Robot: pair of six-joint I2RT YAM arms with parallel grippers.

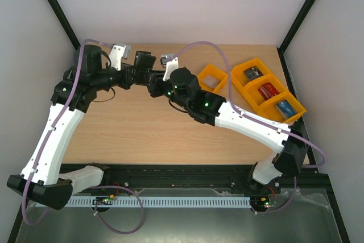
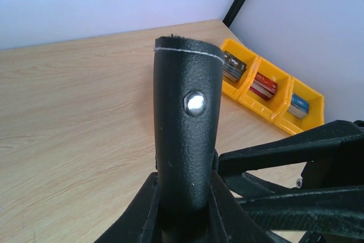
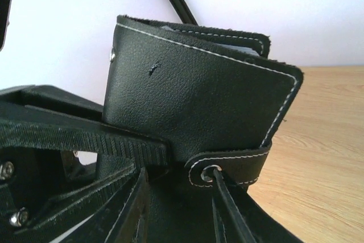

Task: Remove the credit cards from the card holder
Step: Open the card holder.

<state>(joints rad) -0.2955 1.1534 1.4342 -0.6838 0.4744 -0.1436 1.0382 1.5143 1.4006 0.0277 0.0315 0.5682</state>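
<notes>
Pale wood table (image 1: 142, 135), white walls (image 1: 187, 4); left jaws clamp card holder (image 2: 187, 135); right jaws: grip unclear.

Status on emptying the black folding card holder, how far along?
Done: black folding card holder held above the table, clamped in the left gripper. In hand: right gripper at its closing tab. Remaining: it is folded shut, no card drawn yet. Cards lie in the orange plastic tray; origin unclear.

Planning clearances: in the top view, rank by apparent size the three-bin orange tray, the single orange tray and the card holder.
1. three-bin orange tray
2. single orange tray
3. card holder: held up, partly hidden, so less sure.
</notes>
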